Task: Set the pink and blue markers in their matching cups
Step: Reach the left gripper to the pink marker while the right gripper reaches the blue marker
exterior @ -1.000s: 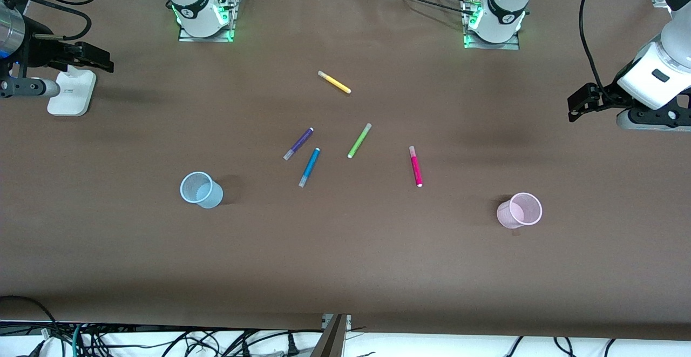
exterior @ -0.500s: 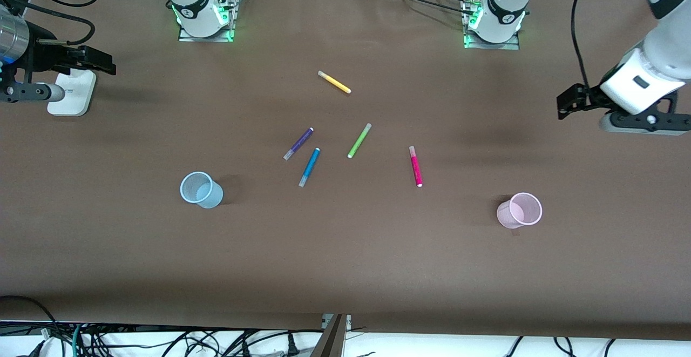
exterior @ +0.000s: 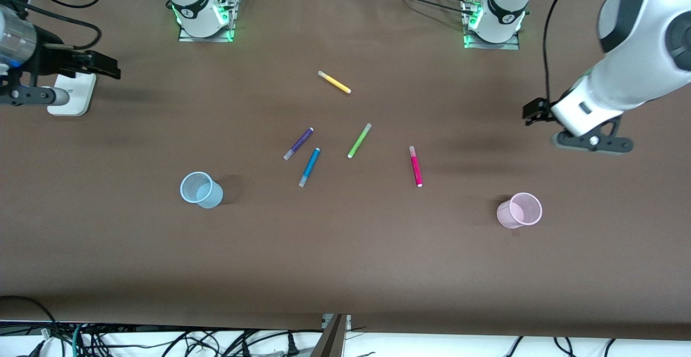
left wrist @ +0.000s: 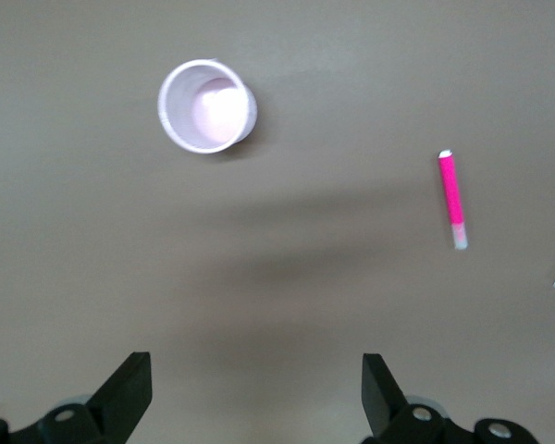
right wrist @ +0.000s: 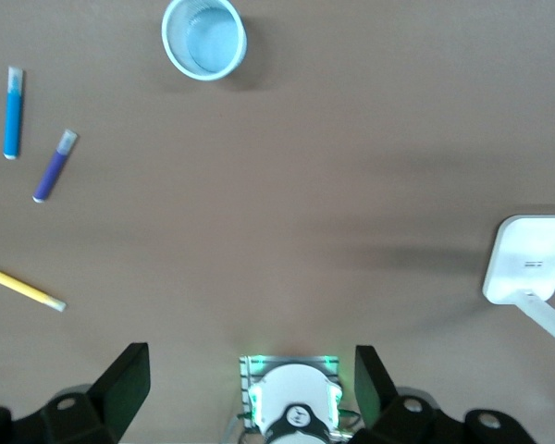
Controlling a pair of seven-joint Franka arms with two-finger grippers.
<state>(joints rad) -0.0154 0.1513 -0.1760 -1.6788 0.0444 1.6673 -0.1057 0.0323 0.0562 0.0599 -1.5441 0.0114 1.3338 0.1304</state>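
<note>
Both markers lie untouched on the counter (exterior: pixel 345 270) among other pens, pink marker (exterior: pixel 415 166) toward the pink cup (exterior: pixel 519 210), blue marker (exterior: pixel 309 167) toward the blue cup (exterior: pixel 201 189). Left claw (left wrist: pixel 252 393) hangs released above bare counter near the pink cup; right claw (right wrist: pixel 245 388), also released, hangs at its own end.

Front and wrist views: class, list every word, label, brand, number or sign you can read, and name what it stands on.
None can be read.
White stand: a small dark mark, too small to read.
Arm bases: dark round marks, unreadable.
Markers and cups: no print visible.
</note>
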